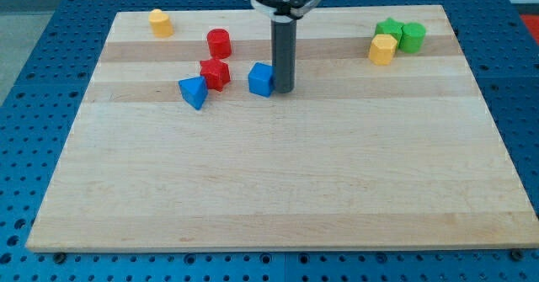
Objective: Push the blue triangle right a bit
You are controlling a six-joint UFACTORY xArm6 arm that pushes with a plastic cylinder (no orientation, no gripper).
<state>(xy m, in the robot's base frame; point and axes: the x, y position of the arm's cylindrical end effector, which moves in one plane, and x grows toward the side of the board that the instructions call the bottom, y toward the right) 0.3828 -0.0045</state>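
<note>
Camera view: my tip (283,89), a bare rod tool holding nothing, should circle left of the blue triangle (194,92) and nudge gently right.

Blue triangle (194,92), red cylinder (219,43), pale wooden board (286,181)

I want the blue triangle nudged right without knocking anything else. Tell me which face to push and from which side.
Push the blue triangle's face on the view's left, coming from the open board there. My tip now sits right of the blue cube, the wrong side. The red block touches the triangle's upper right, so keep the push low to likely slide past it.
</note>
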